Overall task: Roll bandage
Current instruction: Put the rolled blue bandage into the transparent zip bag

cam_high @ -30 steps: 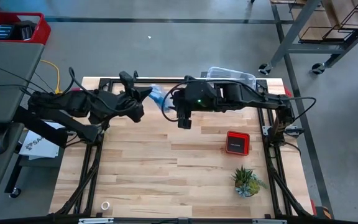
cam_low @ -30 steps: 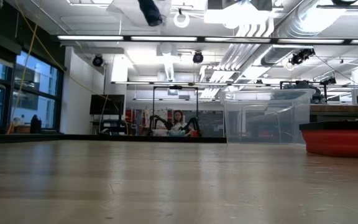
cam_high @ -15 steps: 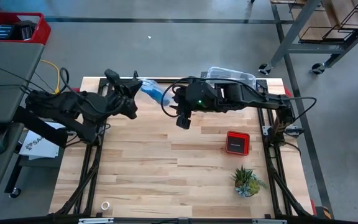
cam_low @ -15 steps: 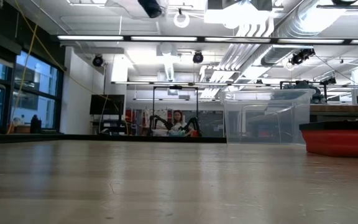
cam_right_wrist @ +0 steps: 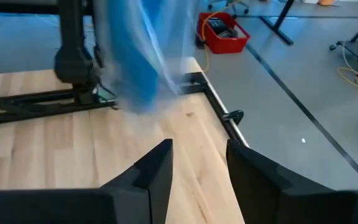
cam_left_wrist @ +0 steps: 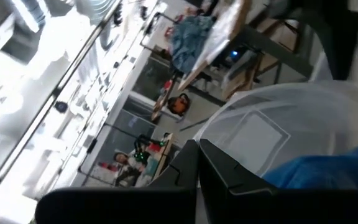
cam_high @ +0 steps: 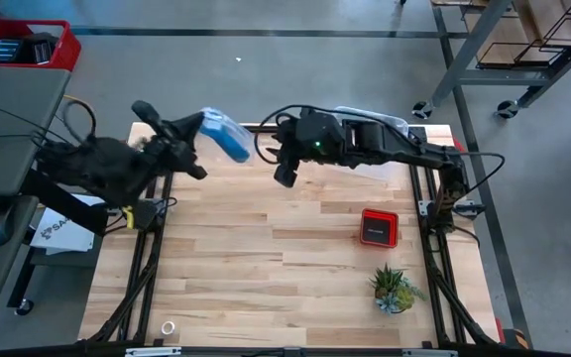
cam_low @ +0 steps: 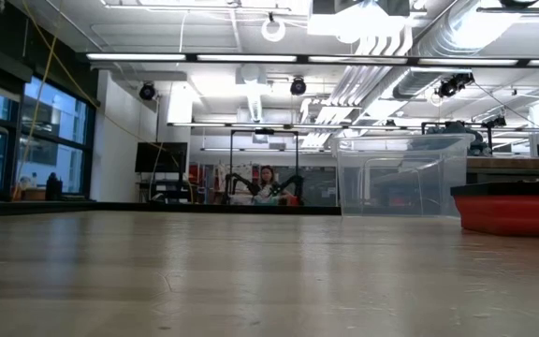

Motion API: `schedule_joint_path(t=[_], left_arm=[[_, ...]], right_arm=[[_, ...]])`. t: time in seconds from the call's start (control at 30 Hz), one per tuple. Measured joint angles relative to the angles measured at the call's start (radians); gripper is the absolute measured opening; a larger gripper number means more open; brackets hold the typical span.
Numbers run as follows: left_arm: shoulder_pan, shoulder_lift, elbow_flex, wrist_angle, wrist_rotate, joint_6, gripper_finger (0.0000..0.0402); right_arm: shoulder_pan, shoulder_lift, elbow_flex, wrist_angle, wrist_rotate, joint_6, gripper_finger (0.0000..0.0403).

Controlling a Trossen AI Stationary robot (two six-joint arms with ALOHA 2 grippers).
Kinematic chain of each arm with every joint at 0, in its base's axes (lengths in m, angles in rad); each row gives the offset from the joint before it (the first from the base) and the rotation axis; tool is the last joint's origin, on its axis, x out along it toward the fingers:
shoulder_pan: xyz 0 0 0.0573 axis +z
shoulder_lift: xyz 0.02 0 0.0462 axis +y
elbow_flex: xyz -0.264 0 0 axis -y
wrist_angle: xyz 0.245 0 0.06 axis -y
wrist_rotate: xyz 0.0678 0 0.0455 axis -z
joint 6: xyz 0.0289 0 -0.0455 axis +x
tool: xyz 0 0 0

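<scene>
Bandage (cam_high: 224, 136), bagged in clear plastic, hangs clamped in the shut left hand (cam_high: 198, 127) above the bench's (cam_high: 266, 258) far edge, its long axis slanting toward the right hand (cam_high: 283, 176), which waits nearby, fingers apart and empty.
</scene>
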Motion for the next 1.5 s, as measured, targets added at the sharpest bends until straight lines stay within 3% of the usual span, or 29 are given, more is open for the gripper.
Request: schedule_joint_path(t=[0.13,0.33,0.47,0.67,1.0,1.1,1.23,1.37,1.5], left_arm=[[-0.024,-0.023,0.001,0.087,-0.024,0.020,0.0000],[-0.027,-0.031,0.001,0.176,-0.021,0.060,0.0000],[-0.027,-0.031,0.001,0.224,-0.021,0.094,0.0000],[-0.062,-0.031,0.001,0.300,-0.019,0.139,0.0000],[-0.093,-0.030,0.001,0.299,-0.019,0.118,0.0000],[-0.094,-0.030,0.001,0.298,-0.018,0.091,0.0000],[-0.094,-0.028,0.001,0.298,-0.018,0.050,0.0000],[-0.093,-0.020,-0.002,0.297,-0.030,-0.030,0.0000],[-0.093,-0.008,-0.003,0.295,-0.107,-0.130,0.0005]], right_arm=[[-0.007,0.000,0.000,0.018,-0.007,0.011,0.0142],[-0.019,0.006,0.000,0.181,-0.201,0.017,0.0142],[-0.030,0.007,0.000,0.276,-0.205,0.014,0.0142],[-0.054,0.007,0.000,0.283,-0.188,0.037,0.0142],[-0.065,0.007,0.000,0.332,-0.197,0.041,0.0140],[-0.063,0.007,0.000,0.343,-0.196,0.042,0.0108],[-0.054,0.006,0.000,0.362,-0.191,0.063,0.0015],[-0.047,0.003,0.000,0.355,-0.176,0.083,0.0002],[-0.048,-0.020,0.000,0.285,-0.154,0.070,0.0000]])
